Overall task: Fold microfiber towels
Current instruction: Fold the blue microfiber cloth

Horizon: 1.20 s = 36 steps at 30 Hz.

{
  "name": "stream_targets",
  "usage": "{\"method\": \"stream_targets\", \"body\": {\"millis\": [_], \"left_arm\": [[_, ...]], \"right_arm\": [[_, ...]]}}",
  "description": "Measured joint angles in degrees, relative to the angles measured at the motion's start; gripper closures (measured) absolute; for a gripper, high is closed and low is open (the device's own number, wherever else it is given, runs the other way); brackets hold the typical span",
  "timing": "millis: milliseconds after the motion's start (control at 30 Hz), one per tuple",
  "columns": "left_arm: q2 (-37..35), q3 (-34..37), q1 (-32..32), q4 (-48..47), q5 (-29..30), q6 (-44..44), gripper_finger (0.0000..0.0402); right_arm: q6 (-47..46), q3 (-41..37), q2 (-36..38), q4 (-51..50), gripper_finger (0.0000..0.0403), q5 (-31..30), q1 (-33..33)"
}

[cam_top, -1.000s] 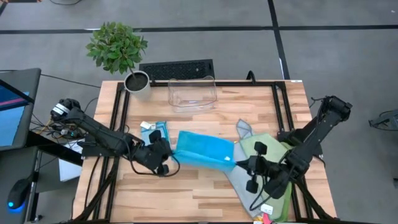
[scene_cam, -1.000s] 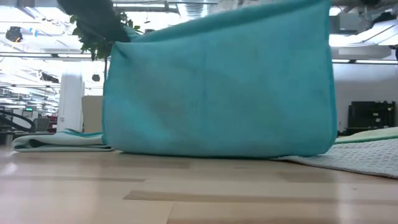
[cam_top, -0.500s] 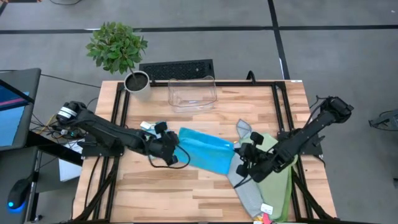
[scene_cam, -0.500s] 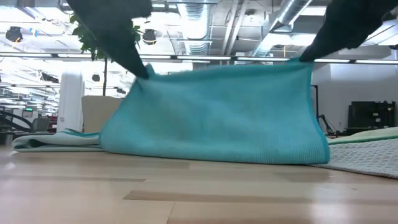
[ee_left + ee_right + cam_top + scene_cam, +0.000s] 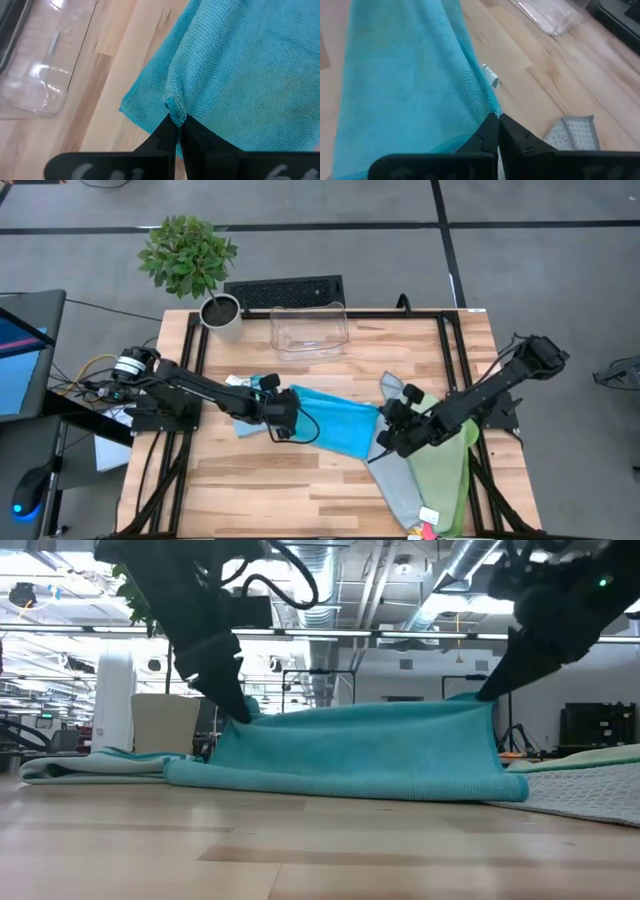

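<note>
My left fingers [image 5: 284, 416] and right fingers [image 5: 389, 430] have carried the teal towel's [image 5: 335, 423] pinched corners toward the bin side and lower; the towel, a second ago hanging upright, now drapes low over the worktop [image 5: 300, 480].

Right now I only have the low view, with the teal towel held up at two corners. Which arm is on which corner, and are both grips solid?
Observer: From above, the left gripper holds the teal towel at its plant-side corner, the right gripper at the other.
Operator: Are the jaws closed on cloth?
Observer: Yes, the left wrist view shows both fingers pinched on a bunched corner.
Operator: And the right?
Observer: Same, shut on the towel's edge, beside its white tag.
Operator: What lies under the right arm?
Observer: A grey towel and a pale green towel, overlapping.
</note>
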State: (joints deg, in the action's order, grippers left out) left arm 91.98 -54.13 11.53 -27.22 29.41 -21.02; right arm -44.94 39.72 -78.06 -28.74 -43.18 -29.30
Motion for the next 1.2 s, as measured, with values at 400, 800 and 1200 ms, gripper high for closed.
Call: {"method": "stream_targets", "body": {"millis": [400, 800, 1200], "left_arm": [[-0.04, 0.00, -0.02, -0.70, 0.56, 1.72, 0.0401], [-0.04, 0.00, -0.78, -1.31, 1.46, 0.92, 0.0401], [-0.04, 0.02, -2.27, 0.42, -1.97, 2.93, 0.0293]], "right_arm": [[0.49, -1.57, 0.00, 1.98, 0.0374, 2.51, 2.59], [1.92, -1.57, 0.00, 1.86, 0.0367, 5.63, 6.15], [1.48, -1.61, 0.00, 1.56, 0.0353, 7.28, 6.95]]}}
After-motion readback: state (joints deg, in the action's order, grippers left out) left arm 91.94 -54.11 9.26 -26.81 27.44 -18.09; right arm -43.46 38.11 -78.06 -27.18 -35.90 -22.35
